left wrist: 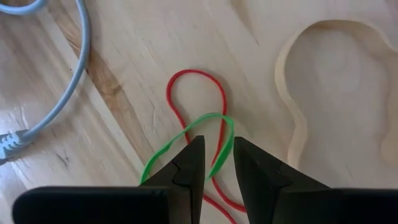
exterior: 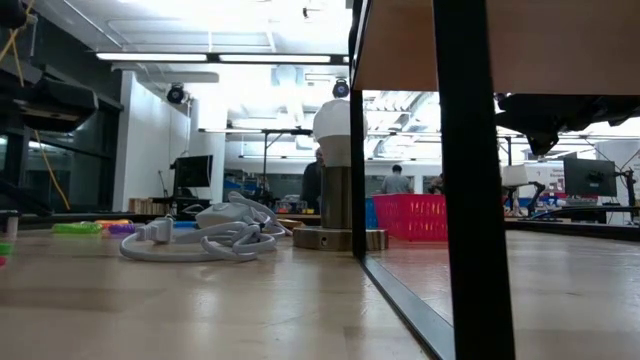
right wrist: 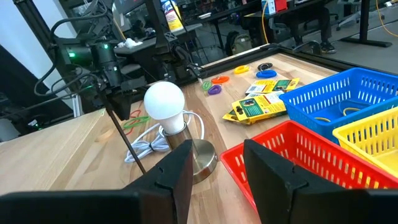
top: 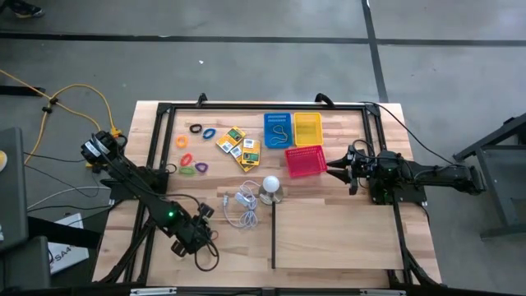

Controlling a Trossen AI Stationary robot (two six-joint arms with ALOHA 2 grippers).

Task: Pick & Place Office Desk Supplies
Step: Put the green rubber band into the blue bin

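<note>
My left gripper [left wrist: 219, 163] points down near the table's front left [top: 200, 245] and is open. A strand of the green rubber band [left wrist: 221, 144] runs up between its fingertips. The green band crosses a red rubber band [left wrist: 186, 78] that lies flat on the wood, and a tan rubber band [left wrist: 297, 118] lies beside them. Yellow-and-green packets [top: 239, 146] and coloured rings [top: 191, 154] lie farther back. My right gripper [right wrist: 215, 167] waits open at the right [top: 341, 168], beside the red basket [top: 305, 161].
Blue [top: 278, 130] and yellow [top: 308, 128] baskets stand behind the red one. A white bulb on a silvery base [top: 271, 187] and a coiled white cord [top: 241, 205] sit mid-table. A raised wooden board [top: 337, 234] fills the front right, and black frame rails ring the table.
</note>
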